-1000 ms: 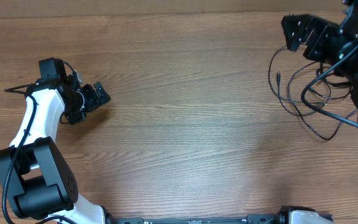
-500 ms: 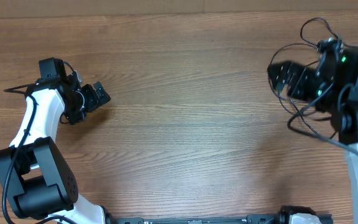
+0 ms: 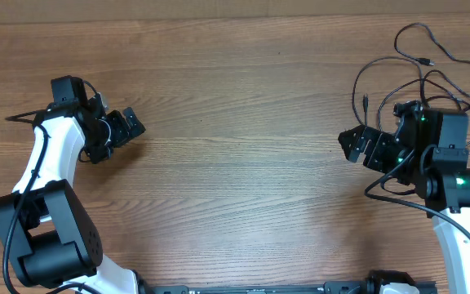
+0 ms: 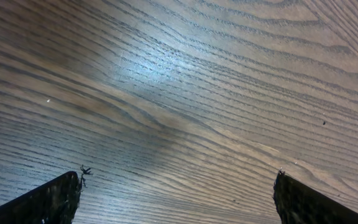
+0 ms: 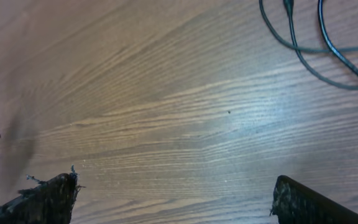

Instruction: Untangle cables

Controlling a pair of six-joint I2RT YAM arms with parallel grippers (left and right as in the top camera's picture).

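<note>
The cables point(image 3: 355, 91) lie as a loose tangle of thin black loops at the far right of the wooden table, one small plug end point(image 3: 365, 101) pointing toward the back. My right gripper point(image 3: 357, 145) hangs just in front and left of the tangle, open and empty. In the right wrist view, three cable strands point(image 5: 284, 41) curve across the top right, well beyond my open right gripper point(image 5: 176, 186). My left gripper point(image 3: 125, 126) is far off at the left, open over bare wood. The left wrist view shows only my open left gripper point(image 4: 179, 186) over wood grain.
The right arm's body point(image 3: 455, 184) covers the near part of the tangle, and its own thicker wires run there. The left arm's base point(image 3: 160, 290) stands at the front left. The table's far edge point(image 3: 219, 18) runs along the top.
My right arm has swung from the far right corner toward the front and left, uncovering the far loops of the cables. Its jaws stayed open. The left arm has not moved.
</note>
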